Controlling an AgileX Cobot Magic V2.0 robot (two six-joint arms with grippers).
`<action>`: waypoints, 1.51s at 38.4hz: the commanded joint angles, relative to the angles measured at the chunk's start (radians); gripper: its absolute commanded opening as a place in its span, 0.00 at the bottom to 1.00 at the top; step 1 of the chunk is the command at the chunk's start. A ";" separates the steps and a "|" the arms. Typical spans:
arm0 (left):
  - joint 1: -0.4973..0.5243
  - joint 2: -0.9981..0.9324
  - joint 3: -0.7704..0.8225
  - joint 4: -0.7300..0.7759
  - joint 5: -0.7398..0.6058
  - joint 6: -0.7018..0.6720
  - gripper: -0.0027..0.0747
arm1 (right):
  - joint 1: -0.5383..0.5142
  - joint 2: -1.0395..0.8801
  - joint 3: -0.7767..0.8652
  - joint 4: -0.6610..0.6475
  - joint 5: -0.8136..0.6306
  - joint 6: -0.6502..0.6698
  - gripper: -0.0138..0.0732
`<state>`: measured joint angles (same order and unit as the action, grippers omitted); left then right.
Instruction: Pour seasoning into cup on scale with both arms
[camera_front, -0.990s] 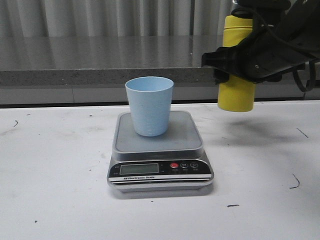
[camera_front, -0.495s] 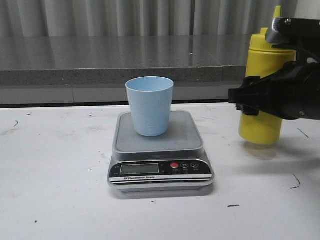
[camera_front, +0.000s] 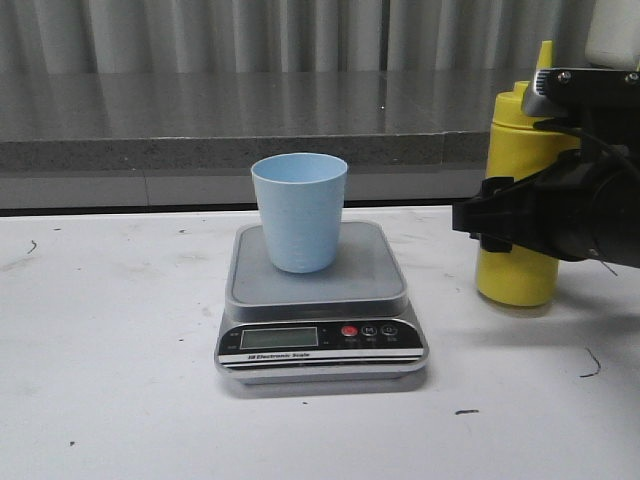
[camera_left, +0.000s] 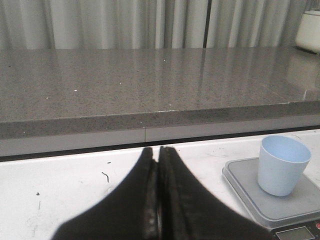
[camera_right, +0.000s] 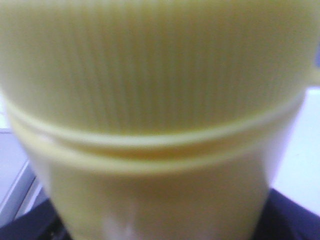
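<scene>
While the pale blue cup (camera_front: 299, 211) stands upright on the platform of the scale (camera_front: 320, 300) at the frame's centre, the yellow seasoning bottle (camera_front: 522, 180) stands upright at the right edge on the white table (camera_front: 110, 380), clasped round its middle by the right gripper (camera_front: 510, 222). At the wrist view's lower middle, the left gripper (camera_left: 159, 200) is clenched, holding nothing.

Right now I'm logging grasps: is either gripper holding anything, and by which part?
The right gripper holds the tall yellow plastic squeeze bottle around its mid-body, below the cap. The left gripper is shut on nothing.
</scene>
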<state>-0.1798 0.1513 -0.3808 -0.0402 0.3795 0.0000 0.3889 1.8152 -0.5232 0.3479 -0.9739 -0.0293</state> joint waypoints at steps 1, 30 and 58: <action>0.002 0.010 -0.026 -0.011 -0.080 -0.015 0.01 | 0.000 -0.020 -0.019 -0.021 -0.129 0.000 0.55; 0.002 0.010 -0.026 -0.011 -0.080 -0.015 0.01 | 0.000 -0.022 0.280 -0.166 -0.313 0.000 0.85; 0.002 0.010 -0.026 -0.011 -0.080 -0.015 0.01 | 0.000 -0.368 0.448 -0.065 -0.218 -0.001 0.09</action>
<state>-0.1798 0.1513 -0.3808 -0.0402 0.3795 0.0000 0.3889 1.5456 -0.0704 0.2536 -1.1442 -0.0293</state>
